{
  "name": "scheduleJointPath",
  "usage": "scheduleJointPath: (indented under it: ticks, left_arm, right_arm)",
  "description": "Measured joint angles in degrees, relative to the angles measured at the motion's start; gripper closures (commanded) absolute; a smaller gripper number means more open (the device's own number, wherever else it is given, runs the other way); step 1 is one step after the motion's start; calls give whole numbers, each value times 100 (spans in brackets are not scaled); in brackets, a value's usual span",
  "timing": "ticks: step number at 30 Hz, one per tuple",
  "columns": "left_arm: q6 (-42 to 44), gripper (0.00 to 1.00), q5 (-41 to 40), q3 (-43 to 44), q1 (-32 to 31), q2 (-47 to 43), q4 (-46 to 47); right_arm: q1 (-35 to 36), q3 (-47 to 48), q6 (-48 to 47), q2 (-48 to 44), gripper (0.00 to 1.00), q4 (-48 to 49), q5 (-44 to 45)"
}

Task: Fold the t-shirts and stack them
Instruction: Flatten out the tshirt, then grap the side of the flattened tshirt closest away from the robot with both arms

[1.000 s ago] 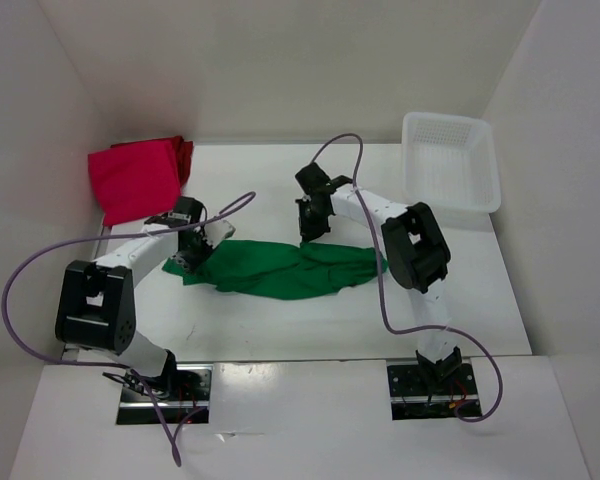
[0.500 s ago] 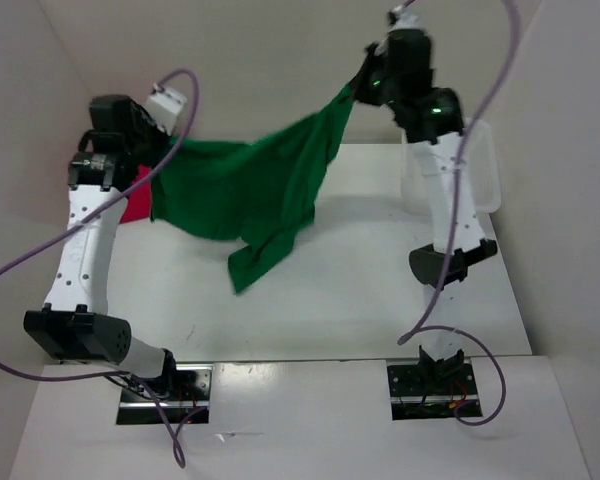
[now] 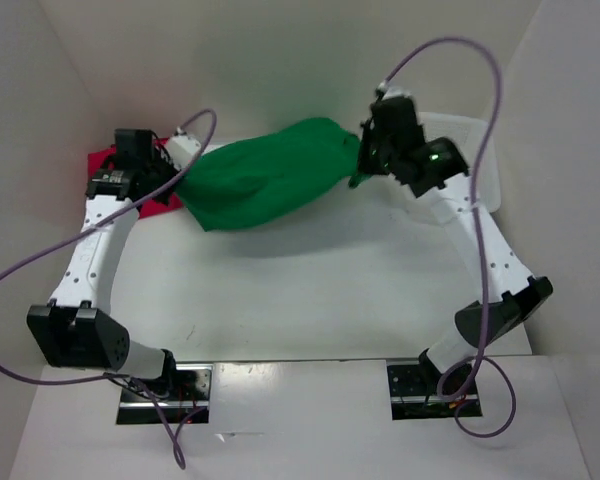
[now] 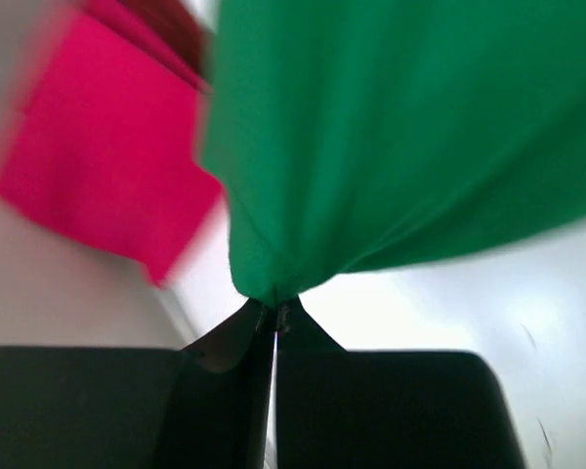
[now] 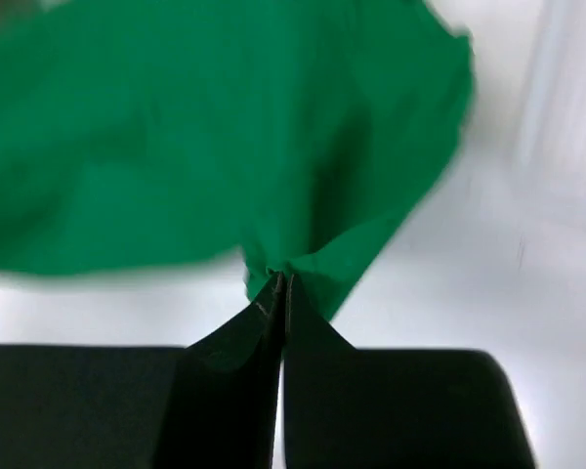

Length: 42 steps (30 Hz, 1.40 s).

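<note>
The green t-shirt (image 3: 265, 180) hangs bunched in the air between my two grippers, above the far part of the table. My left gripper (image 3: 180, 168) is shut on its left end; in the left wrist view (image 4: 273, 305) the cloth (image 4: 391, 137) spreads up from the closed fingertips. My right gripper (image 3: 362, 160) is shut on its right end, seen in the right wrist view (image 5: 281, 283) with the cloth (image 5: 205, 137) above. The crimson t-shirt (image 3: 150, 195) lies folded at the far left, mostly hidden behind my left arm, with a dark red t-shirt (image 4: 166, 20) under its far edge.
The white perforated basket (image 3: 485, 160) stands at the far right, partly behind my right arm. White walls close in the left, back and right sides. The table (image 3: 310, 290) stretches below the hanging shirt.
A second ago the green shirt lay on the table with both grippers low at its left end and the middle of its far edge. It was lifted and spread high; now both grippers are lower and the shirt hangs bunched.
</note>
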Motion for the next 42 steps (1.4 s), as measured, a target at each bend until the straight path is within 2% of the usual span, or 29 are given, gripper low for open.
scheduleJointPath:
  ticks: [4,6,9,11,12,13,15,16,17,19,20,22,24,27,31,34,38,40,42]
  left_arm:
    - [203,92,87,-1248,-184,404,-313]
    - [284,89,90,-1628,-254,815,-358]
    - [273,71,15,-1985,-280,1499,-205]
    - [208,63,-111,-2124,-280,1825,-31]
    - [140,53,-188,-2155,-280,1917,24]
    - [76,49,-262,-2159,-280,1961,57]
    - [-22,40,-413,-2162,-247,1921,181]
    - [-70,26,-496,-2181,-236,1843,256]
    - [-57,21,-586,-2221,-214,1711,308]
    - [-153,18,-739,-2411,-131,1290,365]
    - [-177,18,-807,-2524,-92,1029,345]
    - [-208,18,-839,-2774,-15,544,229]
    - [-221,18,-769,-3012,4,321,74]
    - [-326,18,-555,-3331,0,560,-46]
    - [-474,16,-81,-3340,-20,1228,-177]
    - [-542,16,190,-3178,-50,1462,-179]
    - [-662,18,422,-3086,-146,1591,-39]
    - [-682,37,424,-3032,-190,1657,-42]
    - [-763,62,490,-2968,-216,1738,-28]
  right_arm:
    - [243,-3281,341,-546,100,586,-527]
    - [315,-4352,588,-638,100,798,-776]
    - [597,-5499,957,-706,100,1156,-1139]
    - [807,-5886,1123,-699,100,1390,-1338]
    - [903,-6013,1209,-673,100,1486,-1423]
    - [975,-6081,1261,-640,93,1567,-1478]
    - [1086,-6111,1392,-533,42,1714,-1580]
    - [1106,-6116,1405,-483,23,1784,-1644]
    - [1108,-6122,1458,-452,21,1834,-1683]
    - [1108,-6183,1432,-455,16,1895,-1749]
    - [1108,-6231,1467,-498,13,1897,-1764]
    - [1108,-6389,1596,-704,0,1873,-1735]
    - [1108,-6540,1718,-1003,0,1834,-1602]
    - [1106,-6634,1956,-1432,0,1775,-1325]
    - [1104,-6662,2280,-1150,0,1818,-1025]
    - [1102,-7079,2756,-1045,0,1961,-890]
    - [1102,-7938,3654,-2009,0,1910,-638]
    - [1095,-8214,4087,-2796,0,1818,-450]
    - [1093,-8321,4385,-3281,0,1808,-326]
